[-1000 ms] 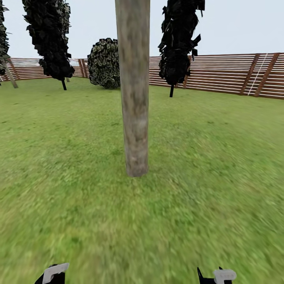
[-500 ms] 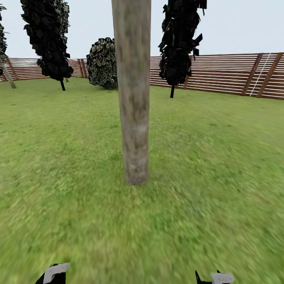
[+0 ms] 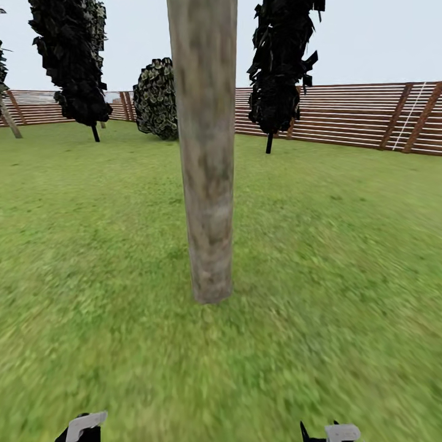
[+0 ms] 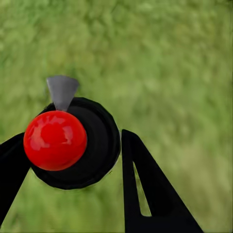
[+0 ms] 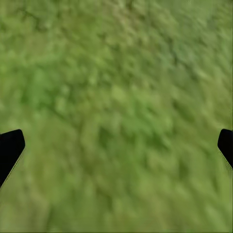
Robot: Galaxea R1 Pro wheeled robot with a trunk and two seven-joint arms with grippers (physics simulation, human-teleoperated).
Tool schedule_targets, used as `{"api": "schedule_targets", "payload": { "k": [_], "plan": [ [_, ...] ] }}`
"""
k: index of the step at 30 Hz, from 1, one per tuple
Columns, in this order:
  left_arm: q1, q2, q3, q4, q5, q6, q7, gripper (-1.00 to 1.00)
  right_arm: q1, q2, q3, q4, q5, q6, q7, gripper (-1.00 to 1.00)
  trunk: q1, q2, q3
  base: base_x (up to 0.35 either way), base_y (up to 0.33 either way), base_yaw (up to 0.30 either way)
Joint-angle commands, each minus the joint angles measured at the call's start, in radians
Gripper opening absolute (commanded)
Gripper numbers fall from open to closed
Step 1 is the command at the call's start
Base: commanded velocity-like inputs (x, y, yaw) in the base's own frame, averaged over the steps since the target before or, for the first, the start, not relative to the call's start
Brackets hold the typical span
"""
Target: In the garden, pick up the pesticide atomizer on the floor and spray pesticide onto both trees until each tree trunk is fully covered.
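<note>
Closer now than a second ago: the robot has rolled up to the tree trunk (image 3: pixel 205 153), which looms wider and nearer in the head view, while the fence (image 3: pixel 356 113) behind it has barely shifted.

The spray bottle (image 4: pixel 92 145) sits between the fingers of the left pincer (image 4: pixel 73 136). It shows as a round black body with a red ball and a grey spout, and the pincer looks closed on it. It hangs low over the grass (image 4: pixel 174 73), with the spout facing forward rather than down. The right pincer (image 5: pixel 116 138) is spread wide and empty, with lawn below it.

What worries me from here:
- If the base keeps rolling, it could bump the trunk, and the arm would have no room to lift and aim.
- If the trigger is pulled while the spout looks level, the spray goes straight ahead, not up.
- The bottle seems to sit to one side of the grip, so a quick swing upward could twist it or let it slip.
- Spraying from this one spot would likely leave the far side of the trunk bare, and the upper part runs out of view.
</note>
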Motion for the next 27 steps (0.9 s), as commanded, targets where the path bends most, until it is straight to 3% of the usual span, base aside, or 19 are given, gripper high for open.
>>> {"api": "schedule_targets", "payload": {
  "k": [1, 8, 12, 14, 15, 18, 20, 22, 25, 27],
  "plan": [
    [-0.001, 0.001, 0.002, 0.001, 0.001, -0.003, -0.001, -1.0, -0.001, 0.0, -0.002, 0.0, 0.003, -0.003, 0.001, 1.0, 0.0, 0.0, -0.001, 0.336, 0.0, 0.0],
    [-0.007, 0.004, -0.008, -0.011, -0.013, 0.003, -0.001, -1.0, -0.001, -0.006, -0.001, -0.033, 0.009, -0.002, 0.003, 1.0, 0.0, 0.0, -0.001, 0.188, 0.0, 0.0],
    [-0.011, 0.014, -0.022, -0.013, -0.06, 0.011, -0.024, -1.0, -0.001, -0.009, -0.001, -0.135, 0.076, 0.013, 0.004, 1.0, 0.0, 0.0, -0.001, 0.017, 0.0, 0.0],
    [-0.013, 0.031, -0.044, -0.015, -0.131, 0.014, -0.087, -1.0, -0.001, -0.009, -0.001, -0.187, 0.149, 0.051, 0.004, 1.0, 0.0, 0.0, -0.001, 0.005, 0.0, 0.0],
    [-0.017, 0.046, -0.06, -0.017, -0.216, 0.017, -0.186, -1.0, -0.002, -0.008, -0.001, -0.228, 0.248, 0.104, 0.009, 1.0, 0.0, 0.0, -0.001, 0.002, 0.0, 0.0],
    [-0.058, 0.062, -0.069, -0.024, -0.333, 0.019, -0.343, -1.0, -0.014, -0.004, -0.001, -0.278, 0.409, 0.163, 0.084, 1.0, 0.0, 0.0, -0.001, 0.0, 0.0, 0.0],
    [-0.085, 0.07, -0.07, -0.025, -0.382, 0.023, -0.414, -1.0, -0.028, -0.002, -0.001, -0.303, 0.47, 0.177, 0.167, 1.0, 0.0, 0.0, -0.001, 0.0, 0.0, 0.0],
    [-0.126, 0.08, -0.071, -0.028, -0.448, 0.038, -0.507, -1.0, -0.062, 0.0, -0.002, -0.338, 0.533, 0.215, 0.337, 1.0, 0.0, 0.0, -0.001, 0.0, 0.0, 0.0],
    [-0.17, 0.081, -0.072, -0.032, -0.519, 0.085, -0.596, -1.0, -0.111, 0.001, -0.002, -0.366, 0.558, 0.288, 0.502, 1.0, 0.0, 0.0, -0.001, 0.0, 0.0, 0.0],
    [-0.192, 0.08, -0.073, -0.034, -0.56, 0.113, -0.645, -1.0, -0.134, 0.001, -0.002, -0.374, 0.562, 0.31, 0.556, 1.0, 0.0, 0.0, -0.001, 0.0, 0.0, 0.0]
  ]
}}
